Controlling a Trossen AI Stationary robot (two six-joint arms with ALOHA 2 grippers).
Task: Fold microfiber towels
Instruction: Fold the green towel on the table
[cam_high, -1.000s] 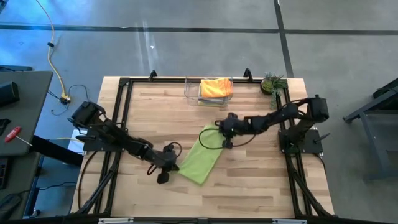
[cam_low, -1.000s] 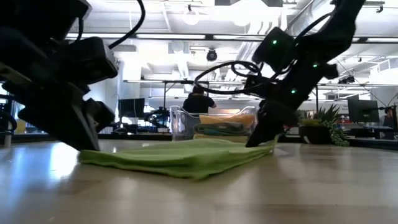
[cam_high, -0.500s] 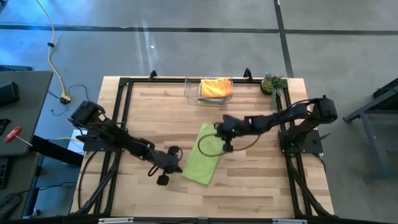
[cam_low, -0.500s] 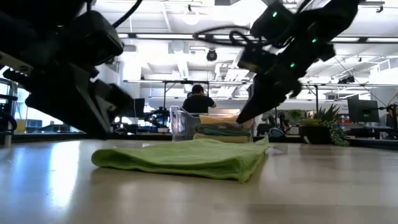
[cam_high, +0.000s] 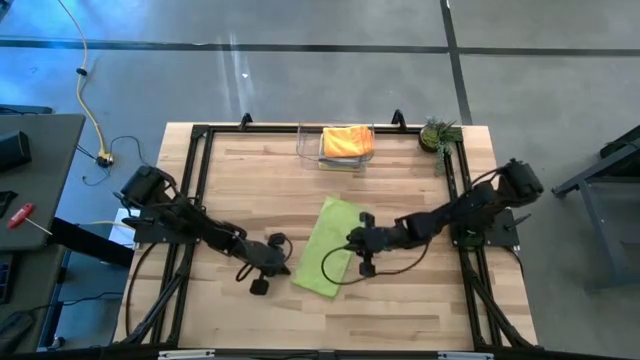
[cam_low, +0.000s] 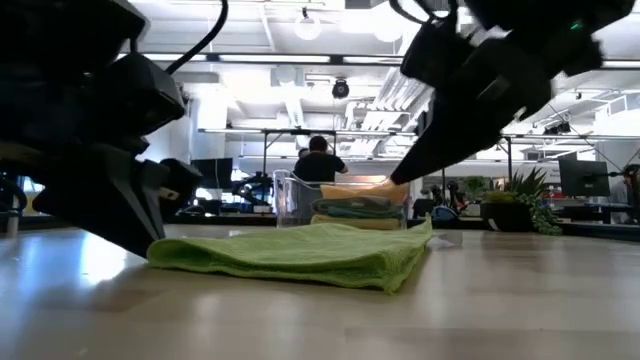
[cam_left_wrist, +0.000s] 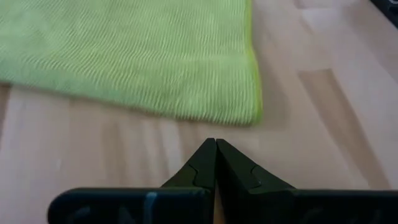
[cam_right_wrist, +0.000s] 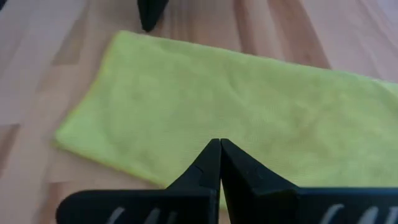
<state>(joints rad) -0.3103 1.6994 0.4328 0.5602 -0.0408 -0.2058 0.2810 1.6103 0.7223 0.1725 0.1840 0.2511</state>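
- So the lime green towel (cam_high: 329, 246) is lying flat near the middle of the bench (cam_high: 420, 305), already doubled into a long strip. Its long axis runs on a slant, from the near-left up toward the far edge where the clear bin (cam_high: 309, 146) sits.
- That bin holds an orange towel (cam_high: 347, 140) on top of the stack; the low view shows a teal towel (cam_low: 350, 208) under it.
- Left gripper (cam_high: 266, 270) is parked just off the strip's near-left end, fingers pinched fully together, nothing in them. In its wrist view the towel's corner is right ahead of the tips, with bare wood between.
- Right gripper (cam_high: 361, 241) sits at the strip's right long edge, about mid-length, also clamped tight on nothing.
- My guess is the next fold goes end over end along that long axis. The left arm is the closer one to the near end.
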